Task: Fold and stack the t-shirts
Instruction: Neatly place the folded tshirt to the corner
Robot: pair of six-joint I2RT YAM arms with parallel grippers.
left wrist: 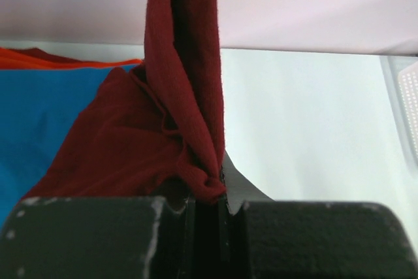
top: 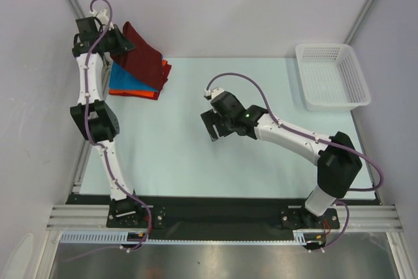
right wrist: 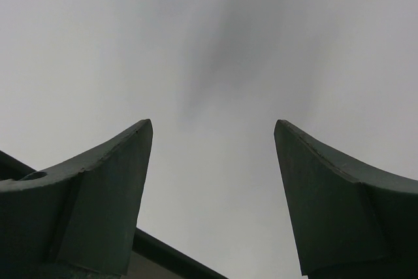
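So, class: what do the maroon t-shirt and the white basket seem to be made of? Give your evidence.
The maroon t-shirt: soft knit cloth, perhaps cotton, matt; it hangs in limp folds with a fuzzy surface. The white basket: probably rigid plastic, smooth; its regular mesh walls hold a crisp shape.

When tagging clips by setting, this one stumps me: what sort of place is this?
Probably a robot lab work cell, not a home: the left arm and right arm bolted to a metal rail, plain pale panels closing in the table, and only t-shirts and a white mesh basket as props.
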